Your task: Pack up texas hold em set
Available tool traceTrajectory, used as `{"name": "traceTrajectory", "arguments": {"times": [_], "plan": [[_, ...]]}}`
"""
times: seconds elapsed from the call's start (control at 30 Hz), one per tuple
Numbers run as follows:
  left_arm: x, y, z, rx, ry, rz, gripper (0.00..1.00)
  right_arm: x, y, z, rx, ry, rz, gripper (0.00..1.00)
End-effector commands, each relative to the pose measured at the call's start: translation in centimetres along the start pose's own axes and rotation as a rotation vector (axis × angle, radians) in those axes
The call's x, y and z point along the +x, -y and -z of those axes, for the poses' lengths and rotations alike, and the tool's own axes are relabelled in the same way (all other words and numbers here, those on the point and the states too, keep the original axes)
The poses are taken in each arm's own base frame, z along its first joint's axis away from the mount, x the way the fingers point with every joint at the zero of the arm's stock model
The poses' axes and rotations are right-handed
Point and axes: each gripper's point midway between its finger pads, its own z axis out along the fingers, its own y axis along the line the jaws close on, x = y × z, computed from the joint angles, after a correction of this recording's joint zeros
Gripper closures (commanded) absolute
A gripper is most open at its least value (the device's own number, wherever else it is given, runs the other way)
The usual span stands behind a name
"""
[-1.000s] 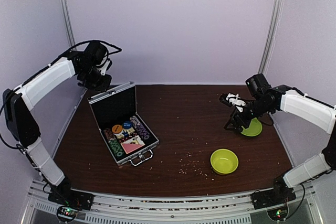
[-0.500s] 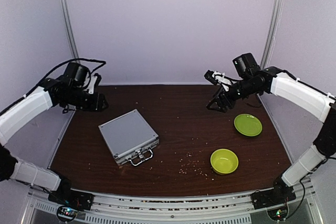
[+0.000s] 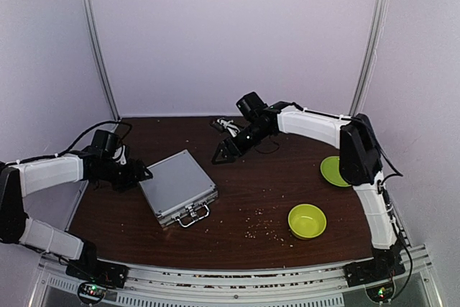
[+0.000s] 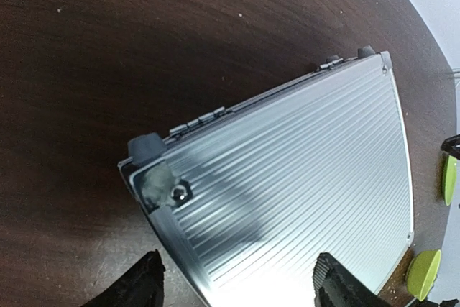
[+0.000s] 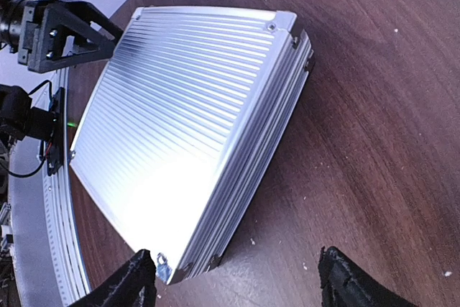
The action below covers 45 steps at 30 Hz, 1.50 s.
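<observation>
Inspector: How far along is the packing, in your judgement?

Operator: Nearly finished, I think. The silver case (image 3: pixel 178 186) lies shut and flat on the worktop (image 3: pixel 287 177), left of the middle, with its handle (image 3: pixel 191 216) toward the near edge. I see no chips, buttons or cards outside it.

Inspector: So everything is inside?

Operator: That I cannot confirm, because the lid hides the content. The latches are also too small to tell if they are fastened. Fastening them may be what is left.

Inspector: And the arms?

Operator: The left gripper (image 4: pixel 241 289) is at the left corner of the case, jaws apart, clamped on nothing. I cannot tell if it touches the case. The right gripper (image 5: pixel 241 282) hangs low near the far corner, apart from the case, its jaws also apart and holding nothing.

Inspector: Other containers?

Operator: The lime-green bowl (image 3: pixel 307 221) stands at the front right and looks empty. The lime-green plate (image 3: pixel 338 171) behind it is bare. Only pale crumbs (image 3: pixel 262 229) lie scattered on the worktop between case and bowl.
</observation>
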Motion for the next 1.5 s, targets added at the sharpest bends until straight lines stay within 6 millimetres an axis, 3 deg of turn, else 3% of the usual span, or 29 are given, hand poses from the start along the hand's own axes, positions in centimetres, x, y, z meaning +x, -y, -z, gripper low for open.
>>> {"name": "traceTrajectory", "arguments": {"times": [0.0, 0.17, 0.3, 0.6, 0.73, 0.83, 0.93, 1.0, 1.13, 1.2, 1.3, 1.37, 1.47], "plan": [[-0.7, 1.1, -1.6, 0.077, 0.016, 0.039, 0.27, -0.7, -1.3, -2.5, -0.057, -0.005, -0.058, 0.21], [0.1, 1.1, -3.3, 0.087, -0.035, 0.019, 0.28, 1.8, -2.3, -6.0, -0.100, -0.073, -0.071, 0.21], [0.6, 2.7, -4.7, 0.109, -0.081, -0.062, 0.29, 3.8, -4.3, -7.1, -0.165, -0.127, -0.053, 0.24], [1.9, 10.1, -8.6, 0.222, -0.152, -0.254, 0.34, 9.3, -8.5, -4.6, -0.224, -0.171, -0.025, 0.29], [2.3, 12.1, -9.6, 0.237, -0.168, -0.308, 0.35, 11.0, -10.0, -3.4, -0.234, -0.195, -0.023, 0.29], [2.0, 12.2, -9.8, 0.212, -0.164, -0.319, 0.36, 11.9, -10.9, -3.2, -0.234, -0.216, -0.004, 0.29], [0.5, 11.4, -8.5, 0.120, -0.107, -0.357, 0.32, 12.5, -10.5, -2.5, -0.223, -0.249, -0.020, 0.29], [-0.9, 11.2, -5.9, 0.066, -0.042, -0.398, 0.29, 13.3, -9.9, -1.3, -0.207, -0.283, -0.024, 0.29], [-1.5, 12.0, 0.8, 0.041, 0.071, -0.486, 0.25, 14.7, -9.2, 2.7, -0.146, -0.289, 0.023, 0.28], [0.5, 12.0, 2.0, 0.062, 0.045, -0.517, 0.24, 15.2, -9.1, 4.2, -0.108, -0.286, 0.052, 0.27], [4.6, 12.3, 2.1, 0.131, -0.050, -0.551, 0.24, 14.8, -9.0, 5.7, -0.052, -0.257, 0.099, 0.30], [7.1, 12.3, 1.8, 0.156, -0.102, -0.573, 0.25, 13.4, -8.9, 6.6, -0.009, -0.220, 0.136, 0.33], [10.5, 12.9, 1.2, 0.238, -0.172, -0.590, 0.28, 9.7, -8.9, 7.3, 0.036, -0.132, 0.179, 0.40]]}}
